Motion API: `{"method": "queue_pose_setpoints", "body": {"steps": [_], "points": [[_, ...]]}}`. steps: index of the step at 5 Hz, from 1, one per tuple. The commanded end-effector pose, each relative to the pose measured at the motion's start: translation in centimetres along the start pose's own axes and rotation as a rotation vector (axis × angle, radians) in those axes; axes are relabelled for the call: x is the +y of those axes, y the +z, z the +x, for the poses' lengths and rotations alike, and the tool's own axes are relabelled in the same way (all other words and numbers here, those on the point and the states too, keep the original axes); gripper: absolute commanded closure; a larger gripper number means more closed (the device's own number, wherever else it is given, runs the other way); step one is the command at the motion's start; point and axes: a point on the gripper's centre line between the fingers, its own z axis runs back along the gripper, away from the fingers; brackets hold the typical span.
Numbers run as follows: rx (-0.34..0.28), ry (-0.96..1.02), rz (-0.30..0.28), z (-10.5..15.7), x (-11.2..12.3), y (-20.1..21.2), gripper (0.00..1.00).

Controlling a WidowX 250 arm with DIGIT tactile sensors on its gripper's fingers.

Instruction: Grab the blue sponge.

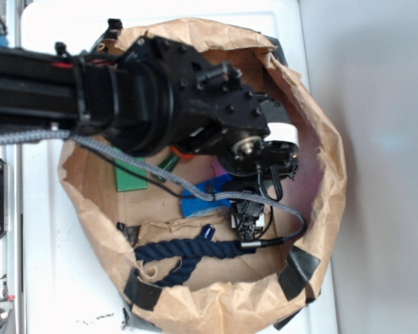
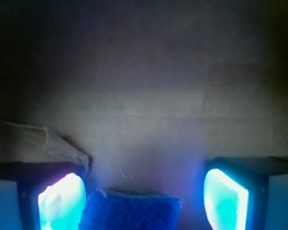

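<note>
The black gripper (image 2: 144, 199) hung spread around the rough flat blue sponge (image 2: 130, 211), apparently untouched, needing only closure.

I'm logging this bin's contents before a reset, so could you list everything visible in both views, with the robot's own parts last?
blue sponge: one, bright blue, on the bin floor between the gripper fingers, partly hidden under the arm in the exterior view.
green block: one, green, flat on the floor at the left, partly under the arm.
rope: one, dark navy, twisted, along the floor near the lower wall.
paper bin: one, brown, crumpled walls with black tape at the corners.
table: one, white, under the bin.
gripper: one, black, two glowing cyan pads either side of the sponge, apart and not touching it.
</note>
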Motion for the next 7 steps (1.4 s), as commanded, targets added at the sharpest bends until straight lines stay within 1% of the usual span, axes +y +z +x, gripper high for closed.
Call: {"method": "queue_pose_setpoints", "body": {"steps": [1,2,3,5,6,7], "points": [[0.029,-0.006,-0.039,-1.3,0.4,-0.3,1.0],[0.051,-0.021,-0.083,-1.6,0.0,1.5,1.0],[0.07,-0.038,-0.147,-1.8,-0.5,4.4,1.0],[0.089,-0.049,-0.264,-2.2,-0.6,10.2,1.0],[0.037,-0.01,-0.238,-2.4,-0.8,13.0,1.0],[0.01,-0.02,-0.23,-2.7,-0.9,14.4,1.0]]}}
